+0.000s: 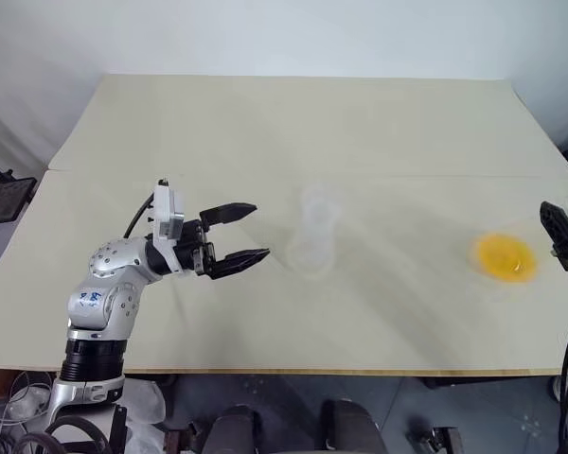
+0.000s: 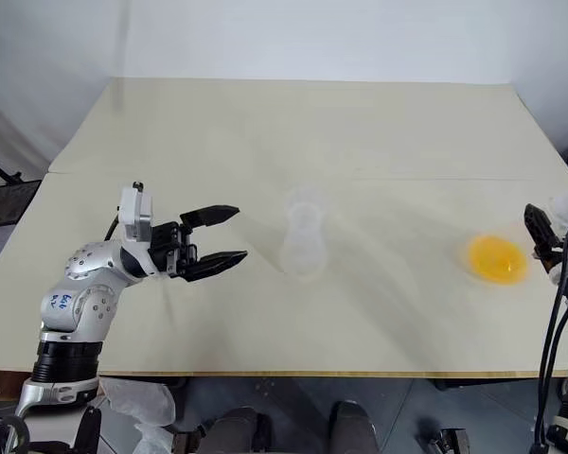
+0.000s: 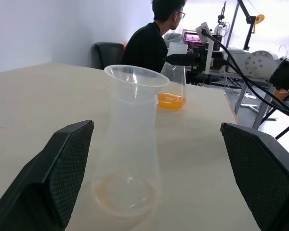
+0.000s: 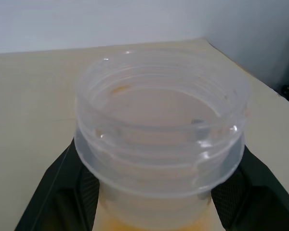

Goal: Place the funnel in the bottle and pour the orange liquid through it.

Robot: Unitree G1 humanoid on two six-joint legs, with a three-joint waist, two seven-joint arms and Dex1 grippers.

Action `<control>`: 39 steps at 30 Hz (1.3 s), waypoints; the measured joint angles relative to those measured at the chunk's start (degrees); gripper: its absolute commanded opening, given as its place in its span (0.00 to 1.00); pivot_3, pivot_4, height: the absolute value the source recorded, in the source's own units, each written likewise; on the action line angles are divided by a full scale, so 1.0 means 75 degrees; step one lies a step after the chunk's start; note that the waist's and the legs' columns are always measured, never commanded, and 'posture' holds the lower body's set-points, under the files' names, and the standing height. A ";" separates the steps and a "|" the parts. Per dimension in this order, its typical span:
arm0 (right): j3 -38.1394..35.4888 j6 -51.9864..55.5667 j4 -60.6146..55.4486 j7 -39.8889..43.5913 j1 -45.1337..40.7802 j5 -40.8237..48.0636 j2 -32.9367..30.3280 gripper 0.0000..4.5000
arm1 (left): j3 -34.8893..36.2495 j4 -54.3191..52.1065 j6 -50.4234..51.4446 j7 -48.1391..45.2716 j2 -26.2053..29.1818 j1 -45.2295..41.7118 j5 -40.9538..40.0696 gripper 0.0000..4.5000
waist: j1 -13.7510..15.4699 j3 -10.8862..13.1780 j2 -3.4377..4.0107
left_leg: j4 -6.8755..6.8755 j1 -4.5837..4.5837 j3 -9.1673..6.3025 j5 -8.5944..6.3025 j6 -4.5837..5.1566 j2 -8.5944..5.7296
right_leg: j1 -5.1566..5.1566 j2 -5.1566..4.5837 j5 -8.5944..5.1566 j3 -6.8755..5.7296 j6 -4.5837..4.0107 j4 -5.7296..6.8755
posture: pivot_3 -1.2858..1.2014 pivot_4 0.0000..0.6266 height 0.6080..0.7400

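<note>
step in hand: looks like the small translucent plastic funnel [image 3: 136, 77] is already sitting in the neck of the whitish translucent plastic bottle [image 3: 127, 159], so we're at the pour part
left gripper [image 1: 235, 236]: jaws wide, nothing in them
right gripper [image 1: 557, 229]: jaws clamped round a clear plastic jar with a threaded rim [image 4: 159, 120]
bright orange liquid [image 1: 504, 257]: in the bottom of that jar, which seems to sit on the pale beige worktop [image 1: 265, 123] by its right edge
bottle vs jaws: at 3 o'clock of the left jaws, just beside but apart; the jar is well off at the bottle's 3 o'clock
next move: imo lift the jar, carry it toward 9 o'clock over the funnel, tip slowly; the left jaws could steady the bottle
</note>
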 measured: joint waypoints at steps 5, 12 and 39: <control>0.0586 0.0323 -0.1751 -0.0084 -0.0242 0.0086 0.0068 0.57 | 0.0012 0.0046 -0.0097 0.0006 0.0007 -0.0006 0.0001 1.00 | -0.0023 0.0006 0.0015 | 0.0001 -0.0001 0.0002 0.0000 -0.0001 0.0003 | -0.0006 0.0002 0.0000 0.0002 0.0000 0.0002 | 0.52 0.24 1.00; 0.2598 0.1719 -0.3526 -0.0508 -0.1405 -0.0458 -0.0527 0.57 | 0.0025 0.0359 -0.0296 0.0006 -0.0019 -0.0106 0.0030 1.00 | -0.0004 0.0006 0.0015 | 0.0001 -0.0021 -0.0010 0.0000 -0.0001 -0.0001 | -0.0019 0.0000 0.0000 -0.0009 0.0000 -0.0002 | 0.52 0.24 1.00; 0.6235 -0.1320 -0.3393 -0.0318 -0.2679 -0.6280 -0.0429 0.57 | -0.0100 0.0324 -0.0455 0.0236 -0.0194 -0.0105 0.0049 1.00 | -0.0028 0.0008 0.0011 | 0.0019 -0.0085 -0.0037 0.0000 -0.0001 -0.0008 | -0.0030 -0.0007 0.0000 -0.0086 0.0000 -0.0011 | 0.52 0.24 1.00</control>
